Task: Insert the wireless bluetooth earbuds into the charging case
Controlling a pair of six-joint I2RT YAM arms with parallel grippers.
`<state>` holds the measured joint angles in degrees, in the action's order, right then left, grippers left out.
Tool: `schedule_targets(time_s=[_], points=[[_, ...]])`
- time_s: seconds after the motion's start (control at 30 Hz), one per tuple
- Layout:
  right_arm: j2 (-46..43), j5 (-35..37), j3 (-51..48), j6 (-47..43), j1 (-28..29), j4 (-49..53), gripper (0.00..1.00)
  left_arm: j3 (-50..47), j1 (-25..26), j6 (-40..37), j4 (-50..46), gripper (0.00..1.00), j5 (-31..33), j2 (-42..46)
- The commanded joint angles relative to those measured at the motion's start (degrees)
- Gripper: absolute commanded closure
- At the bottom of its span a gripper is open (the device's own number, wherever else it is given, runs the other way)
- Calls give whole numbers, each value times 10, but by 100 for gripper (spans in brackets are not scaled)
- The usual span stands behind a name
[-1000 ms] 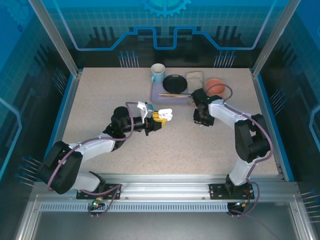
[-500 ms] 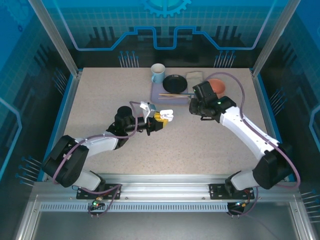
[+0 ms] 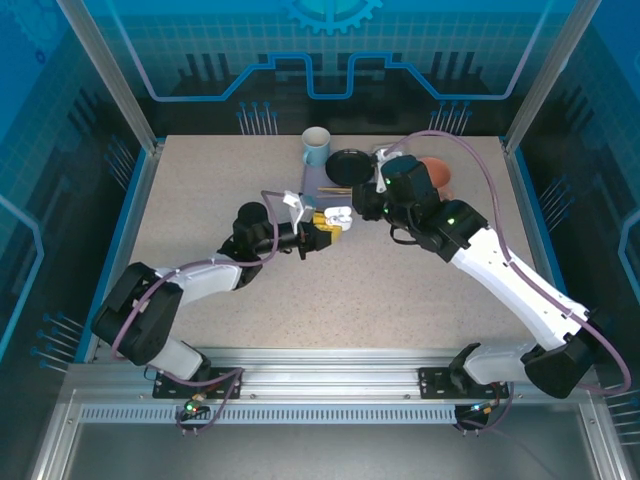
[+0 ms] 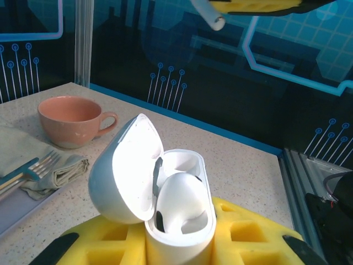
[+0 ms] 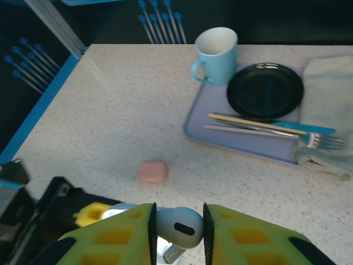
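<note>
Left gripper (image 3: 322, 234) was clamped on the charging case (image 4: 165, 204), with yellow pads on both sides of its base and the lid hinged open to the left. One white earbud (image 4: 185, 200) sat inside the case. Right gripper (image 5: 177, 226) hung just above the case and to its right in the top view. It was pinched on a second white earbud (image 5: 182, 222), stem pointing down toward the case, clear of it. A small pink case (image 5: 153, 171) lay on the table just beyond the charging case. The tray (image 5: 220, 138) lay farther beyond, to the right.

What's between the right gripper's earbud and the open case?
Nothing; the left wrist view shows bare air between the earbud and the open case.
</note>
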<state>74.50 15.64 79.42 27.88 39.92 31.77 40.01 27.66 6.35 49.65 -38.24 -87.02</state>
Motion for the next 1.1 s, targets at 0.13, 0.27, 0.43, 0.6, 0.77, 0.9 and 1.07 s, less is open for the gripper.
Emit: schedule_targets(time_s=[0.13,0.27,0.43,0.6,0.77,0.9,1.07], points=[[-29,-2,-41,-103,40,-101,72,34,1,41,38,100,-13,-4],[-42,7,-70,-150,57,-136,72,43,2,50,35,100,-15,-3],[-53,18,-98,-174,58,-161,72,49,3,55,29,100,-18,1],[-52,35,-107,-179,56,-158,73,48,3,54,25,100,-18,7],[-47,38,-112,-169,48,-158,73,44,3,55,26,100,-17,10],[-41,23,-113,-154,31,-153,73,45,3,56,25,100,-18,11],[-40,-3,-116,-131,12,-143,74,47,4,56,20,100,-18,12]])
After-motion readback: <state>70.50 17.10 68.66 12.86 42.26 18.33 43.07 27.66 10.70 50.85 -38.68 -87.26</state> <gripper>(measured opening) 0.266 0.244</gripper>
